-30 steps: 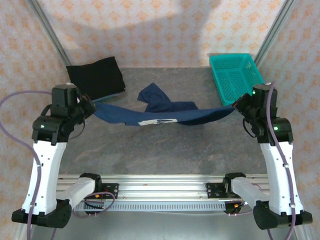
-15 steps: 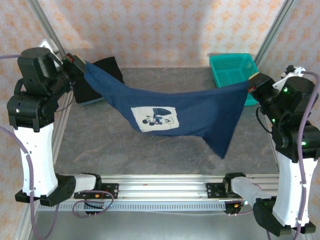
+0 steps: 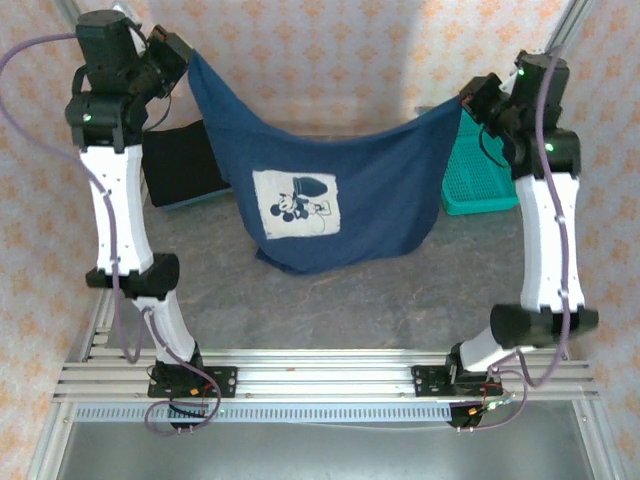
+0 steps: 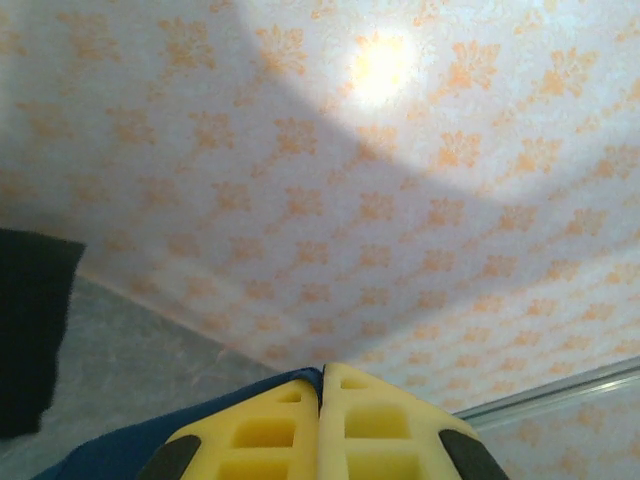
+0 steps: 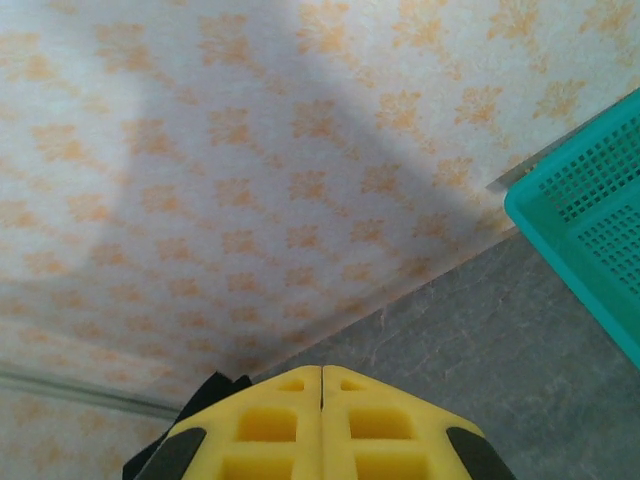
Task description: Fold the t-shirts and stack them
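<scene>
White-shelled left arm (image 3: 112, 200) and right arm (image 3: 545, 230), black joints, lilac cables (image 3: 122, 300); left tool (image 4: 320, 390) and right tool (image 5: 321, 375) have yellow pocketed fingers (image 4: 250, 435).

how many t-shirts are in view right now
2. The navy shirt hangs spread in the air over the table; the black shirt lies at the table's back left. Part of the table behind the navy one is hidden.

The grey mottled surface (image 3: 400, 300) carries a black t-shirt (image 3: 185, 165) lying flat at its far left corner and a teal mesh basket (image 3: 475, 185) at its far right corner.
</scene>
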`<move>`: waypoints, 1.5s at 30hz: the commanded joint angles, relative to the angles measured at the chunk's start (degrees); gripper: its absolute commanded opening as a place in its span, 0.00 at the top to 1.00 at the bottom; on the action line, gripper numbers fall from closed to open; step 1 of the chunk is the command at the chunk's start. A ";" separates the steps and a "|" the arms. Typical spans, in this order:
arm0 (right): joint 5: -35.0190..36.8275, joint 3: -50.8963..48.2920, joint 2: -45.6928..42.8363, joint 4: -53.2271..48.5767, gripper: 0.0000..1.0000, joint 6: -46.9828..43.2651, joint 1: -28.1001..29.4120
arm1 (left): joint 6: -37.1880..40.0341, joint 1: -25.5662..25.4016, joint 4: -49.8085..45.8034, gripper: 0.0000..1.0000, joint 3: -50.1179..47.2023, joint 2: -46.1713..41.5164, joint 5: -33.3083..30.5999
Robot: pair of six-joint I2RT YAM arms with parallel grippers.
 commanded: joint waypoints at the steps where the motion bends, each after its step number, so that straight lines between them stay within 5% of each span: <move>1: -5.33 3.47 5.42 13.03 1.00 5.71 -4.00 | -5.94 2.62 10.72 1.00 3.25 4.28 6.30; 11: -11.32 25.04 18.16 14.30 1.00 13.71 -10.29 | -14.45 9.36 28.48 1.00 5.00 4.87 9.45; 16: -13.50 16.21 12.41 13.39 1.00 11.63 -11.72 | -7.38 9.81 21.61 1.00 4.77 1.32 13.86; 20: -14.10 -4.39 1.02 14.56 1.00 7.66 -12.33 | 8.18 7.11 0.59 1.00 0.61 -5.12 13.72; 22: -12.79 -16.58 -6.02 14.13 1.00 5.09 -12.32 | 15.59 4.24 -6.22 1.00 -9.98 -12.14 9.34; 24: -13.00 -29.43 -13.45 14.92 1.00 4.39 -12.36 | 16.94 1.15 -1.49 1.00 -31.83 -24.58 5.94; 26: -14.56 -42.76 -21.30 13.77 1.00 3.73 -12.32 | 11.32 -0.45 3.70 1.00 -56.81 -37.87 0.52; 30: -12.11 -61.81 -35.09 2.55 0.97 0.03 -12.35 | 1.83 -0.54 -0.60 1.00 -90.96 -59.36 -4.37; 33: -6.00 -72.56 -45.78 -6.54 0.73 -1.48 -12.32 | -3.34 -0.46 -8.62 0.72 -107.80 -72.55 -6.64; 35: -3.22 -77.90 -51.61 -10.26 0.37 -1.05 -12.35 | -5.70 -0.46 -12.68 0.41 -115.31 -79.98 -8.90; 39: -1.43 -76.78 -53.11 -10.12 0.25 1.72 -12.32 | -9.23 -0.45 -17.97 0.13 -116.85 -83.55 -15.61; 42: 1.14 -73.75 -49.05 -12.53 0.23 2.99 -12.32 | -5.82 -0.46 -18.28 0.10 -111.38 -77.80 -20.24; 45: -3.23 -73.56 -46.42 -9.48 0.23 5.21 -12.33 | -2.48 -0.47 -10.97 0.10 -108.16 -70.88 -16.00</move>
